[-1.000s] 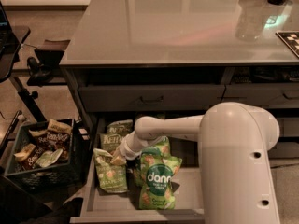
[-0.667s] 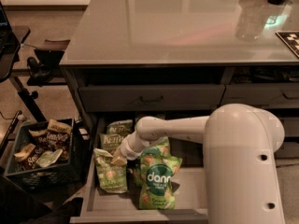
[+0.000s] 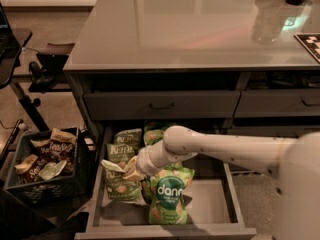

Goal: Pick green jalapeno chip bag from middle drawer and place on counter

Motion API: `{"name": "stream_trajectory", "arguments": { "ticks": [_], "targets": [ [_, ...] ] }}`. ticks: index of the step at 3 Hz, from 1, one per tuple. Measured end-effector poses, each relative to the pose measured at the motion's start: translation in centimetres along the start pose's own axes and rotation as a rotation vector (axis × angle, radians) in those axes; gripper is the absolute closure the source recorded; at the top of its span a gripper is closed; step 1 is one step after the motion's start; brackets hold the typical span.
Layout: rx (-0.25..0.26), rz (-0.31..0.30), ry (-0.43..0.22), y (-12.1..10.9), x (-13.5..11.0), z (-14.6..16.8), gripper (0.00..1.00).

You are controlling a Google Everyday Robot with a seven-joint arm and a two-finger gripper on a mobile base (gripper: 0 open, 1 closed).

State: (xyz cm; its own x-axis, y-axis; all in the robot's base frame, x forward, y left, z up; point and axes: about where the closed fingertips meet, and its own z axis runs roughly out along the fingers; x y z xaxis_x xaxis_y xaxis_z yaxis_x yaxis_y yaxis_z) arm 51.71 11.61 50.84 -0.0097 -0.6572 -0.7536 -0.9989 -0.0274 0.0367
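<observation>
The middle drawer (image 3: 207,204) is pulled open below the counter (image 3: 190,29). It holds several green bags. A pale green jalapeno chip bag (image 3: 119,186) lies at its left side, its top edge crumpled and lifted. My gripper (image 3: 127,171) reaches down into the drawer and is pinched on that top edge. A second pale green bag with "KETTLE" lettering (image 3: 121,148) lies just behind it. A brighter green "dang" bag (image 3: 167,199) lies to the right, under my wrist.
Another green bag (image 3: 152,133) sits at the drawer's back. A black crate of snack bags (image 3: 42,164) stands on the floor at the left, next to a black stand (image 3: 30,74). Closed upper drawers (image 3: 162,105) sit above. A clear container (image 3: 267,24) stands on the counter's right.
My gripper has risen, pulling up the top of the pale green bag in the drawer. The near part of my arm has shifted slightly to the right. The other bags have not visibly moved.
</observation>
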Motion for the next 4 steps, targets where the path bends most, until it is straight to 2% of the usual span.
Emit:
{"name": "stream_trajectory", "arguments": {
  "ticks": [1,2,3,4],
  "targets": [
    [0.002,-0.060,-0.065,2.2,-1.3,-3.8,1.00],
    [0.017,-0.111,-0.153,3.1,-2.2,-8.3,1.00],
    [0.087,-0.122,-0.249,3.1,-1.4,-14.9,1.00],
    [0.086,-0.122,-0.249,3.1,-1.4,-14.9,1.00]
  ]
}}
